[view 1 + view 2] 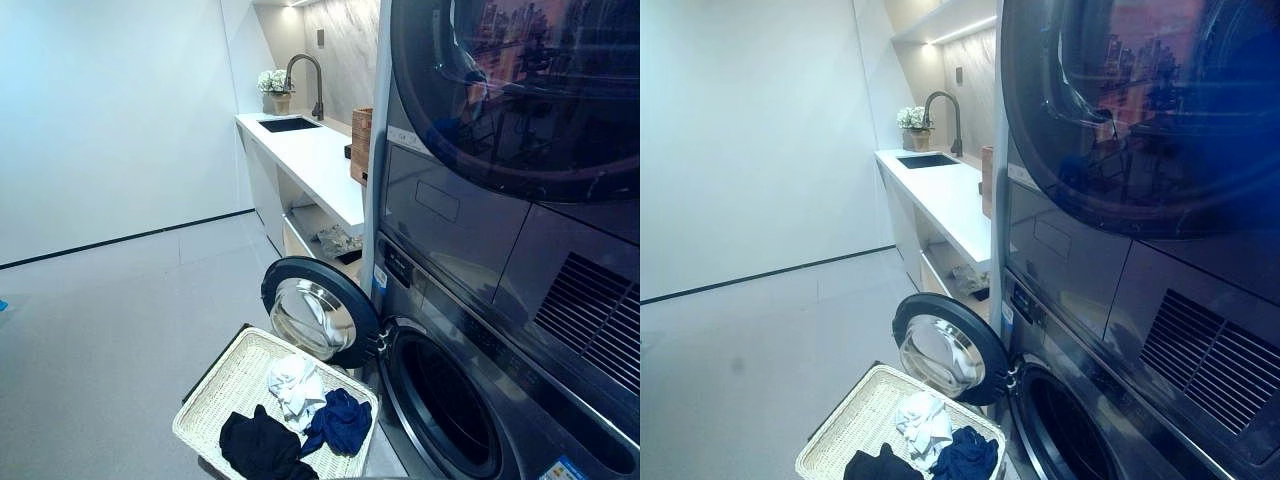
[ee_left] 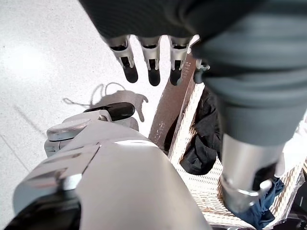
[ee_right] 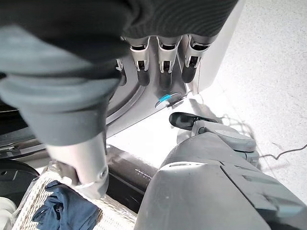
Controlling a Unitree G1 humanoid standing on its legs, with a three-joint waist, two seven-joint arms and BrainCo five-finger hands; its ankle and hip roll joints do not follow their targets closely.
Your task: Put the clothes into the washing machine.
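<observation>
**Left wrist view: both hands empty, clothes in the basket**

In the left wrist view the left hand (image 2: pixel 148 57) hangs with its fingers (image 2: pixel 154 72) relaxed and slightly apart, holding nothing, above the grey floor (image 2: pixel 43 72) just beside the rim of the white wicker laundry basket (image 2: pixel 189 112). In the right wrist view the right hand (image 3: pixel 163 57) hangs the same way, its fingers (image 3: pixel 163 67) loose and clamped on nothing, in front of the lower front of the washing machine (image 3: pixel 139 103), with the basket's corner and the dark blue garment (image 3: pixel 64 208) close by.

The clothes all lie in the basket: a black garment (image 1: pixel 260 445) at the near side, a white garment (image 1: pixel 295 385) in the middle, and the dark blue one touching the white one on the side toward the machine. The basket stands on a dark stand just beside the machine's open round door (image 1: pixel 318 312), which swings out over the basket's far edge. The drum opening (image 1: pixel 440 405) is dark. A second front-loading unit (image 1: pixel 510 90) is stacked above. Farther back runs a white counter (image 1: pixel 315 165) with a sink (image 1: pixel 288 124), a dark tap (image 1: pixel 310 80) and a small pot of flowers (image 1: pixel 275 90).
</observation>
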